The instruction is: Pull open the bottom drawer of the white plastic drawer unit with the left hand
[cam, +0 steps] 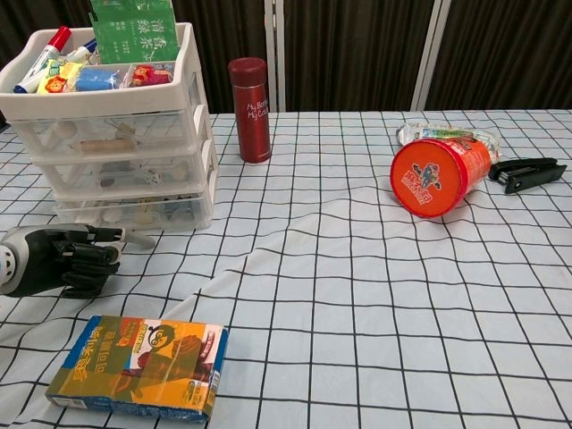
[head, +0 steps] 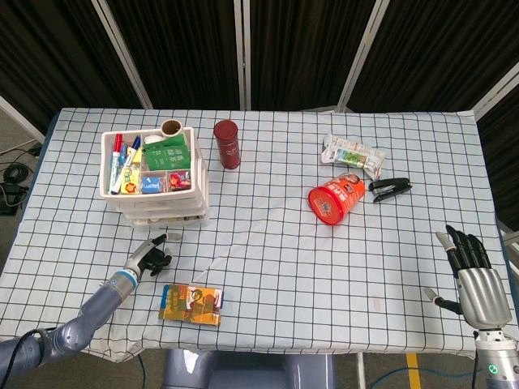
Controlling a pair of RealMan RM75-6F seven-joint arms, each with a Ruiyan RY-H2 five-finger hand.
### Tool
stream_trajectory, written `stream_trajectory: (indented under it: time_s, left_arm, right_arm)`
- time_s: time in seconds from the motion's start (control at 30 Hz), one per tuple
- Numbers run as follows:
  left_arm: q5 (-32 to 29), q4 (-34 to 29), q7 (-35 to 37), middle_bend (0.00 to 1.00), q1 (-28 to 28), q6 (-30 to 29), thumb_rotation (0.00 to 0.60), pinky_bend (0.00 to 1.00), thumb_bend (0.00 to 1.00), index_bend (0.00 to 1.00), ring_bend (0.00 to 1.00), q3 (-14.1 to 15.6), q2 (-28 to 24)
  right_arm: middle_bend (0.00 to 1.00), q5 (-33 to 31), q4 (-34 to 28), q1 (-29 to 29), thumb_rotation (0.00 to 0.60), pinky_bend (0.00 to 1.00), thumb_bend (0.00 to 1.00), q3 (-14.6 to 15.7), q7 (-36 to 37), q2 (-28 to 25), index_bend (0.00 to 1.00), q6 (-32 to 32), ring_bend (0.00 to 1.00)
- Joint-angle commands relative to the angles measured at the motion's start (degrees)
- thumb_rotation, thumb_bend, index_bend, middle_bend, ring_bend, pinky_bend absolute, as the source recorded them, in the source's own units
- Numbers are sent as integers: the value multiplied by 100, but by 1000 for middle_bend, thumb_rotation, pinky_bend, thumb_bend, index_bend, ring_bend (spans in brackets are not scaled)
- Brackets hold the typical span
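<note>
Just before the drawer unit (cam: 116, 125) on the tabletop (cam: 375, 295), the left hand (cam: 55, 260) is seen curled on nothing, apart from the bottom drawer (cam: 134, 212), which is judged already pulled partly open.

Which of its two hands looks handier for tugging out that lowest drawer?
The left hand: it hovers just in front of the bottom drawer of the drawer unit. The right hand sits at the table's right side.
</note>
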State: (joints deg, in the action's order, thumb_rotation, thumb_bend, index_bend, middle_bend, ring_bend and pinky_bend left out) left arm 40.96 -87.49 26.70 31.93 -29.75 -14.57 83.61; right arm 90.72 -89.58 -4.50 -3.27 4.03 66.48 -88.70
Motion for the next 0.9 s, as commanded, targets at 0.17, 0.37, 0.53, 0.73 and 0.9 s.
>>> stream_trajectory:
  time_s: [0.17, 0.37, 0.53, 0.73, 0.9]
  left_arm:
    - [1151, -256, -263, 996, -428, -684, 600, 892, 875, 199, 991, 192, -158]
    - [2149, -438, -1137, 997, -740, -1959, 600, 892, 873, 198, 991, 505, -262]
    - [2545, -517, -2165, 996, -922, -2971, 600, 892, 867, 179, 991, 642, -310]
    - [2489, -646, -3191, 996, -972, -3541, 600, 892, 867, 169, 991, 647, -345]
    - [1993, -757, -3750, 996, -846, -3412, 600, 892, 866, 171, 991, 574, -379]
  right_arm:
    - [0, 13, -8, 1, 600, 0, 30, 7, -7, -3, 0, 1, 0]
    - [0, -3, -29, 7, 600, 0, 30, 9, -31, -7, 0, 8, 0]
    - [0, -13, -45, 12, 600, 0, 30, 7, -40, -16, 0, 7, 0]
    - [0, -22, -61, 11, 600, 0, 30, 12, -62, -17, 0, 27, 0]
    - [0, -33, -71, 14, 600, 0, 30, 6, -62, -26, 0, 27, 0]
